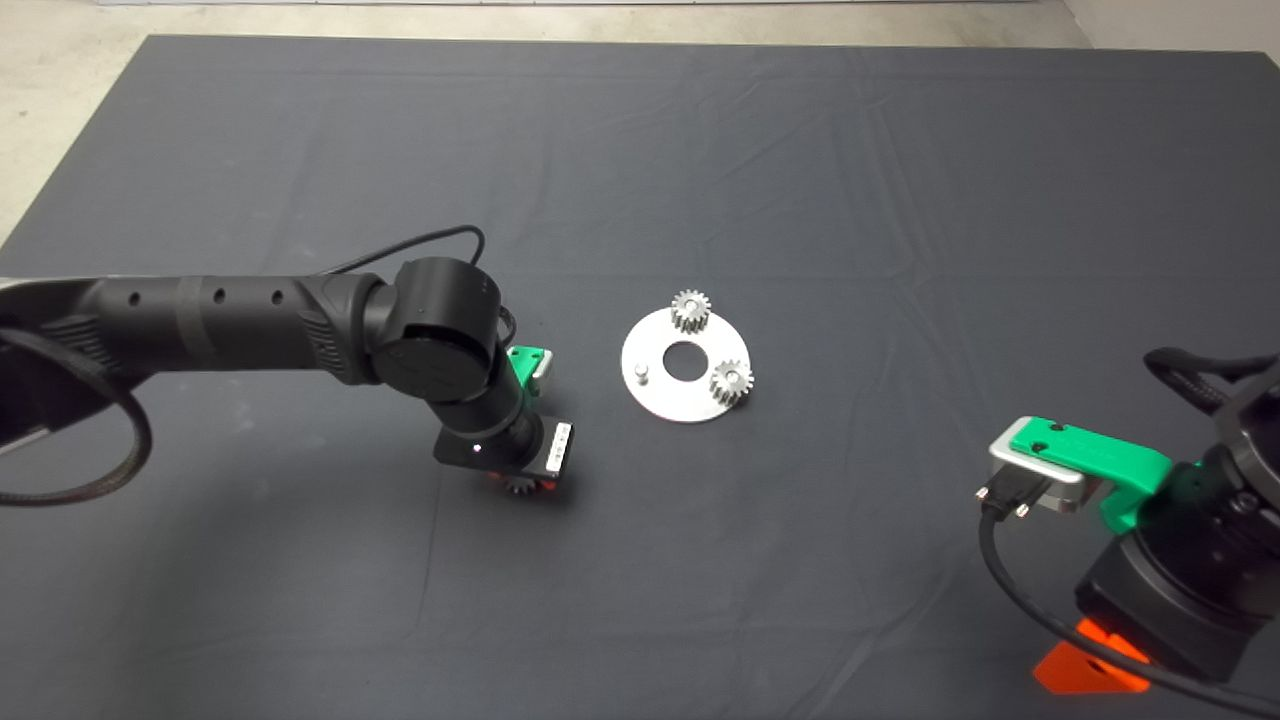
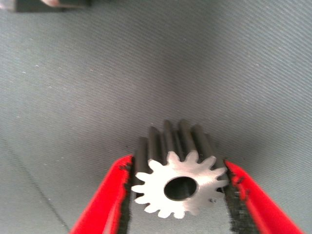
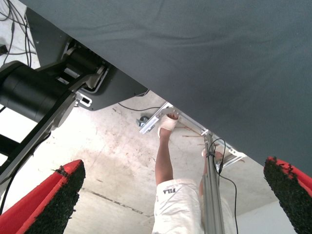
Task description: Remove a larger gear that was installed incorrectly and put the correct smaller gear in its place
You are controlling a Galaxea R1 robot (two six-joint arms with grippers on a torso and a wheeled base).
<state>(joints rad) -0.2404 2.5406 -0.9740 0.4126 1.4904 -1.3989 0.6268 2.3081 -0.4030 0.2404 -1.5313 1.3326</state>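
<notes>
The left gripper is clenched on the larger gear, which sits between its red fingers over the mat, well apart from the disc plate. The right gripper is parked, fingers spread wide.

Dark mat over table, round metal plate lying flat near centre

Mat is dark grey; round plate at its centre pale silver; gear shiny steel, dark bore, between red fingers with black pads.
</notes>
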